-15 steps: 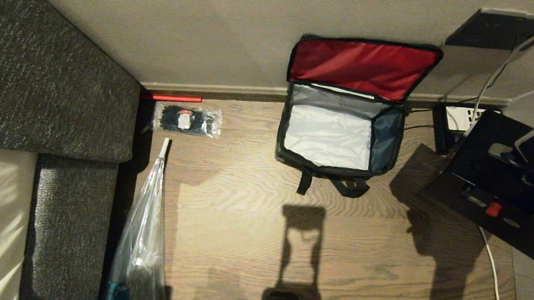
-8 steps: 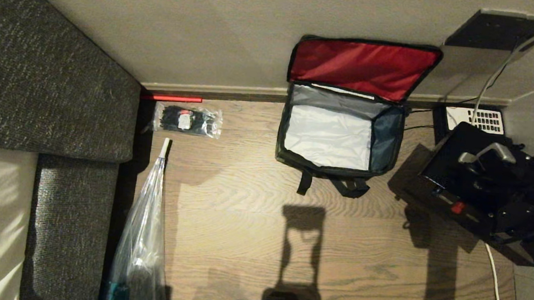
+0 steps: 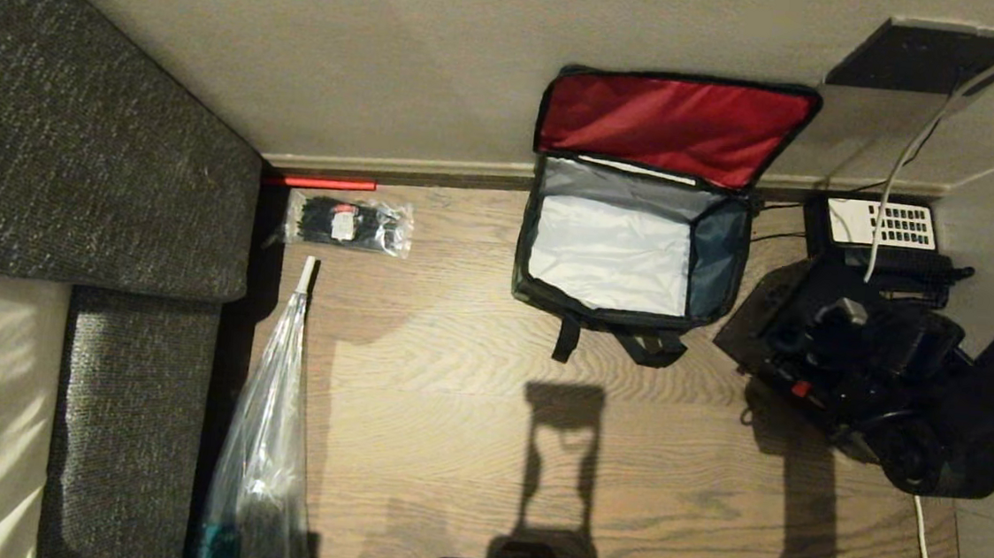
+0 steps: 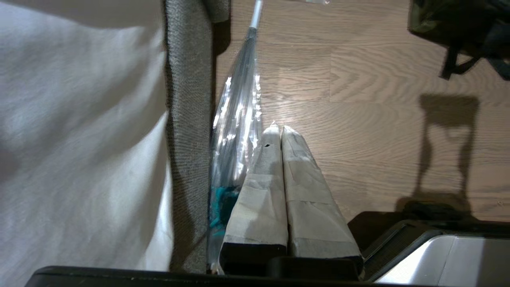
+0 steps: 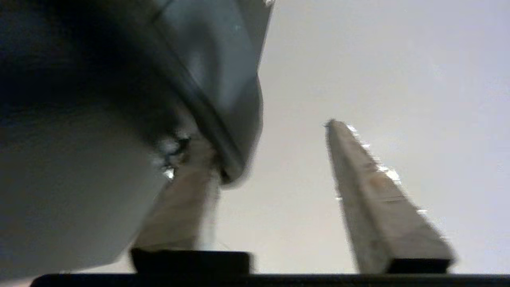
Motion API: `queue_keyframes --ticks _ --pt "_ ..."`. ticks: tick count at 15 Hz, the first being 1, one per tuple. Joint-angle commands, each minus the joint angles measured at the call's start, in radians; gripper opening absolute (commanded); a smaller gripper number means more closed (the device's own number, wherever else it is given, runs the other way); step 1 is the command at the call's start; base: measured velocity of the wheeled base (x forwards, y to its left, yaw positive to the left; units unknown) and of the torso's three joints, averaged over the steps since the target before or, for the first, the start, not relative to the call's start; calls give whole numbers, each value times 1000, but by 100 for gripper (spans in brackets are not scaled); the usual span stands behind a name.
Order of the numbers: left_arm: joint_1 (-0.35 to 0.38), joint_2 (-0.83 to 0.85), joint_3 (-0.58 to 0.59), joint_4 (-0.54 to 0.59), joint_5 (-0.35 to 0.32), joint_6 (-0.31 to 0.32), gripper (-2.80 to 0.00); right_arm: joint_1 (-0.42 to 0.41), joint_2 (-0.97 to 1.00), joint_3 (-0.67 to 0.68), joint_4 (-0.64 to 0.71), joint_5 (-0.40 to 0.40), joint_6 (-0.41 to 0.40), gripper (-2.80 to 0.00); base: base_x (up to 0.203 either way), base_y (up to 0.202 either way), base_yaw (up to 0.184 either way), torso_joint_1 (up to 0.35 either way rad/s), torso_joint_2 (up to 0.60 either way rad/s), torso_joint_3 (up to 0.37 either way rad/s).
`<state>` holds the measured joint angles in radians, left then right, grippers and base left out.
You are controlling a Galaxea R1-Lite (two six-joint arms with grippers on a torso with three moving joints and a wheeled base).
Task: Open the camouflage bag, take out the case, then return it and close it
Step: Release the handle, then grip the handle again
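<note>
The right gripper [image 5: 275, 159] had its fingers [image 5: 382, 191] spread apart, gripping nothing, a blurred dark shape beside one of them. It hung over the case [image 3: 776, 336], which sat on the floor just right of the camouflage bag [image 3: 633, 236], whose red-lined lid stood open. The left gripper [image 4: 279, 129] hung parked with fingers pressed together, near a sofa [image 4: 187, 119].

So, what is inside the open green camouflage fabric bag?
The green camouflage fabric bag stands open, its red-lined lid back against the wall. Inside shows only grey-white lining, nothing in it. The near wall's inner face is hidden. The black hard case sits outside, on the floor.
</note>
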<state>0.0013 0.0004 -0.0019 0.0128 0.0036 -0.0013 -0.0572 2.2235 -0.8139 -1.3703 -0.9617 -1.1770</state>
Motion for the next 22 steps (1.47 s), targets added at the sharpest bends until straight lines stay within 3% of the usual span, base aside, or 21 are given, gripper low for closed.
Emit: queue_keyframes --ticks 1,4,6,7,10,13,14,16,17,20,22 --pt "0 0 0 0 1 0 -280 2 72 37 7 14 6 0 0 0 0 0 0 0" --pt "0 0 0 0 1 0 -280 11 33 169 17 60 18 0 0 0 0 0 0 0" --pt "0 0 0 0 1 0 -280 18 -63 283 32 212 22 0 0 0 0 0 0 0" --pt "0 0 0 0 1 0 -280 28 -114 315 37 245 29 0 0 0 0 0 0 0" --pt "0 0 1 0 1 0 -280 64 -296 334 110 273 125 0 0 0 0 0 0 0" --pt "0 0 0 0 1 0 -280 82 -570 356 325 277 197 0 0 0 0 0 0 0" --pt "0 0 0 0 1 0 -280 85 -657 371 393 281 211 -280 0 0 0 0 0 0" --pt "0 0 0 0 1 0 -280 88 -830 410 503 280 249 -280 0 0 0 0 0 0" --pt "0 0 0 0 1 0 -280 88 -917 420 554 278 305 -280 0 0 0 0 0 0" --pt "0 0 0 0 1 0 -280 96 -1137 465 726 268 592 -280 0 0 0 0 0 0" --pt "0 0 0 0 1 0 -280 106 -1299 490 839 266 688 -280 0 0 0 0 0 0"
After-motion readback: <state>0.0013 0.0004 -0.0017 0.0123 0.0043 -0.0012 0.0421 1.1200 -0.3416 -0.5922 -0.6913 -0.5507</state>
